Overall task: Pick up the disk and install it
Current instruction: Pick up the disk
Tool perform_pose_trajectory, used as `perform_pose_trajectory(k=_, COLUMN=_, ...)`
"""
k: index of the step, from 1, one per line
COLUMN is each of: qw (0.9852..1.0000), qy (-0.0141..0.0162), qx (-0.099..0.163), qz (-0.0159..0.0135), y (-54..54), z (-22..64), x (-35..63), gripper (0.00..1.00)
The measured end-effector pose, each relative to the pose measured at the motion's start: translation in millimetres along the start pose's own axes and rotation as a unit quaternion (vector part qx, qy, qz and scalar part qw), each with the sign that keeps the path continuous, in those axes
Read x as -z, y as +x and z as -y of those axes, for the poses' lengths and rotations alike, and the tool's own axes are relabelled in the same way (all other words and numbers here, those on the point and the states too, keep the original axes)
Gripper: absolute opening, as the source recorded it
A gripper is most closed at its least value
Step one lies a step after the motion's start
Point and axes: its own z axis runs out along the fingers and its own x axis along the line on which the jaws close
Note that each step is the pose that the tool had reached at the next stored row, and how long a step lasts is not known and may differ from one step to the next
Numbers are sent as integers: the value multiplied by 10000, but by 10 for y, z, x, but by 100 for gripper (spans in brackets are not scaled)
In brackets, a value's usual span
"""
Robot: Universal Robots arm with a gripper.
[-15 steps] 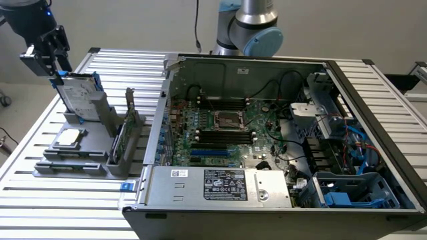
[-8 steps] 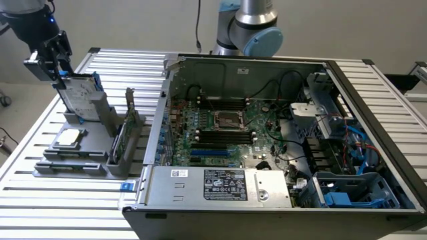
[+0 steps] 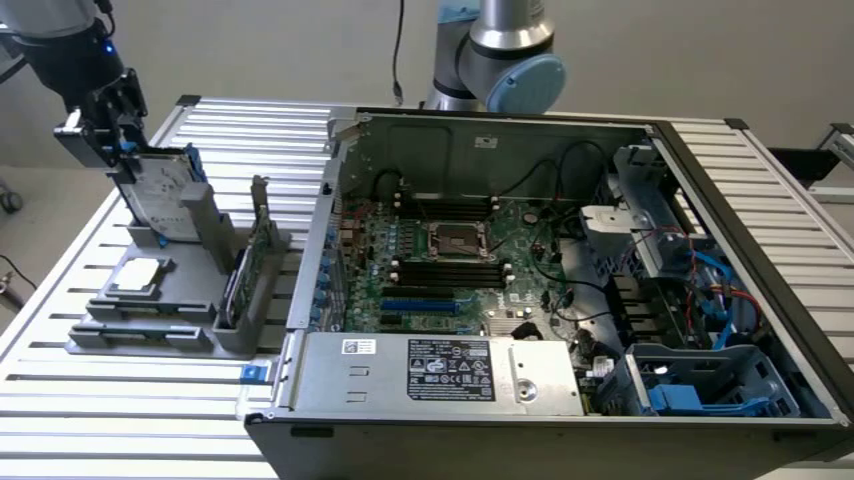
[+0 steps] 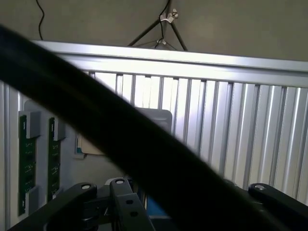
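Note:
The disk (image 3: pixel 163 205), a silver drive with a white label in a blue frame, stands upright in the grey holder (image 3: pixel 200 290) at the exterior view's left. My gripper (image 3: pixel 114 150) hangs right at the disk's top edge, fingers spread on either side of it. In the wrist view the black fingers (image 4: pixel 79 192) stand wide apart, and the gripper (image 4: pixel 175 202) is open. A thick black cable (image 4: pixel 120 139) crosses that view and hides most of what lies between the fingers; a bit of blue (image 4: pixel 155 208) shows there.
The holder also carries a small square silver chip (image 3: pixel 140 275) and thin green cards (image 3: pixel 238 280), seen too in the wrist view (image 4: pixel 26 159). The open computer case (image 3: pixel 534 290) lies at the right on the slatted metal table (image 3: pixel 80 400), with a blue-lined drive bay (image 3: pixel 694 385) at its near corner.

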Motion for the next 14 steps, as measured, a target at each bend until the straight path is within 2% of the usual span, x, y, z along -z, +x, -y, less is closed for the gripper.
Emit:
perform_pose_trajectory(k=6, qw=10000, qy=2, qx=-84, qz=1, y=-4, z=-51, x=-2, gripper=60)
perform_pose_trajectory(k=14, qw=9998, qy=4, qx=-175, qz=-4, y=-4, z=-54, x=-2, gripper=60)
